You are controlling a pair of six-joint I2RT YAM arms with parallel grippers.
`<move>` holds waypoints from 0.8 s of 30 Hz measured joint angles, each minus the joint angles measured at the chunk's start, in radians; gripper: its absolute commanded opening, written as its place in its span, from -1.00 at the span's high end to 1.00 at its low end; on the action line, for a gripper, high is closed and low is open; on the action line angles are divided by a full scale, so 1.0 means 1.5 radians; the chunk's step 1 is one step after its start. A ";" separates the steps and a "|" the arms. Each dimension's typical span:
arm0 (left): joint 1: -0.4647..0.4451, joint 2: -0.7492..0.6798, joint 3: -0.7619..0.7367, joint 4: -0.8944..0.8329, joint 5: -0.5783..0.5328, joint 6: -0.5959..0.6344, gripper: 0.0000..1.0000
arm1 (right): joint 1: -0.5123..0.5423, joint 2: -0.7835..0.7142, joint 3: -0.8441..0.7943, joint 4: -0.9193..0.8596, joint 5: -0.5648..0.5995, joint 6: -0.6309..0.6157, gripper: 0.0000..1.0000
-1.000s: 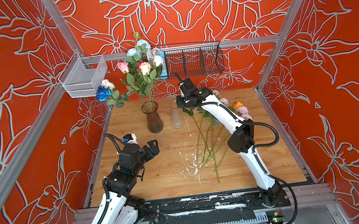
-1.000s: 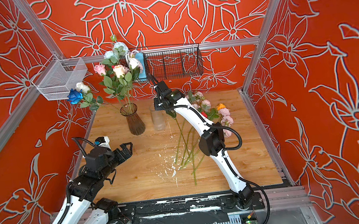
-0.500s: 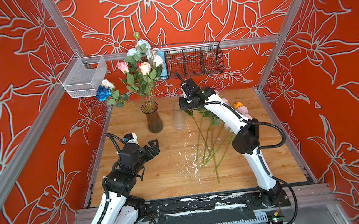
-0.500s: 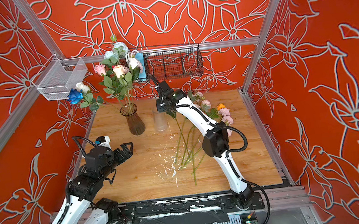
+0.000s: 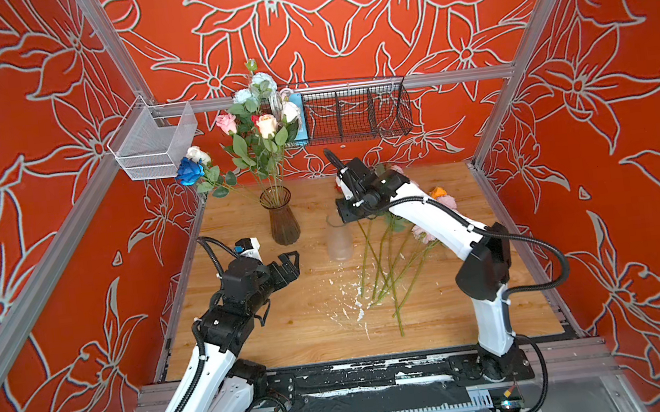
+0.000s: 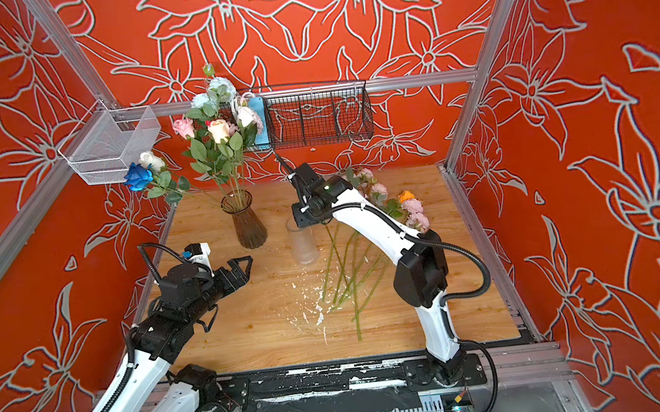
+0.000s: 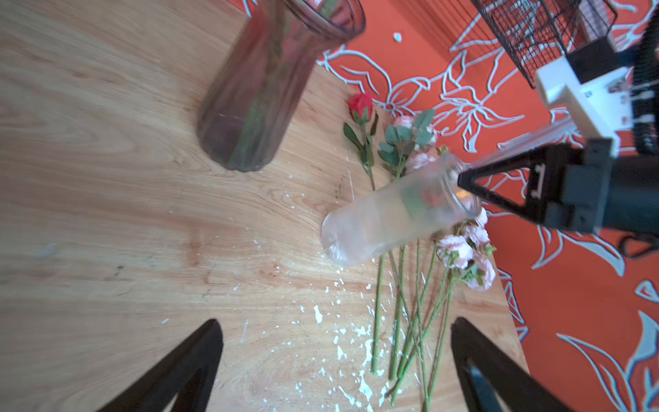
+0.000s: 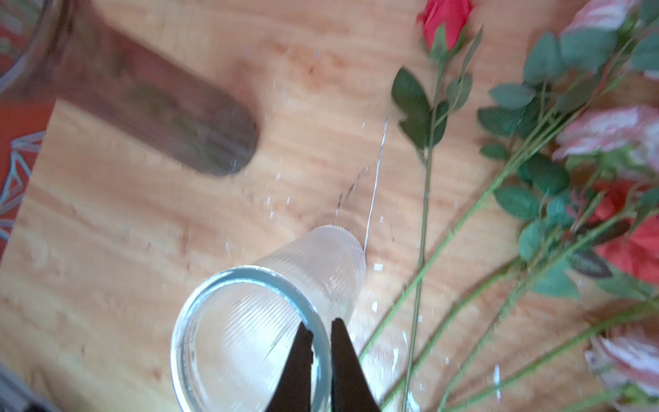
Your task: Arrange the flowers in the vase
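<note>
in both top views the right tool (image 5: 341, 219) pinches the rim of the clear vase (image 5: 339, 243), with loose flowers (image 5: 384, 260) on the worktop (image 5: 291, 328) beside it. left wrist: left tool (image 7: 337, 323) wide open, empty. right wrist: positioning step, i'd guess; next, steady it, then fetch stems.

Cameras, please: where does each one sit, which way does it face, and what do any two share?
Both top views: high at the open front, looking down toward the back wall; left arm and right arm show, left gripper open.
Left wrist: behind its own spread fingers, facing the brown vase, clear vase and loose flowers.
Right wrist: above the clear vase's mouth, looking down; right gripper pinches its rim.
Shared: both wrist views show both vases and the red rose.
</note>
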 measured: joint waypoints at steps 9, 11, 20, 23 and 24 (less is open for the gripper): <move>-0.002 0.047 0.060 0.037 0.081 0.022 -0.98 | 0.062 -0.110 -0.147 0.023 -0.009 -0.011 1.00; -0.003 0.059 0.079 0.044 0.090 0.026 -0.98 | 0.062 -0.115 -0.156 0.030 -0.008 -0.012 0.96; -0.010 0.099 0.109 0.063 0.122 0.031 -0.99 | 0.062 -0.116 -0.157 0.031 0.005 -0.037 0.46; -0.011 0.106 0.110 0.067 0.127 0.031 -0.99 | 0.062 -0.119 -0.156 0.031 0.005 -0.042 0.30; -0.011 0.108 0.113 0.067 0.128 0.031 -0.98 | 0.062 -0.121 -0.156 0.030 0.005 -0.045 0.25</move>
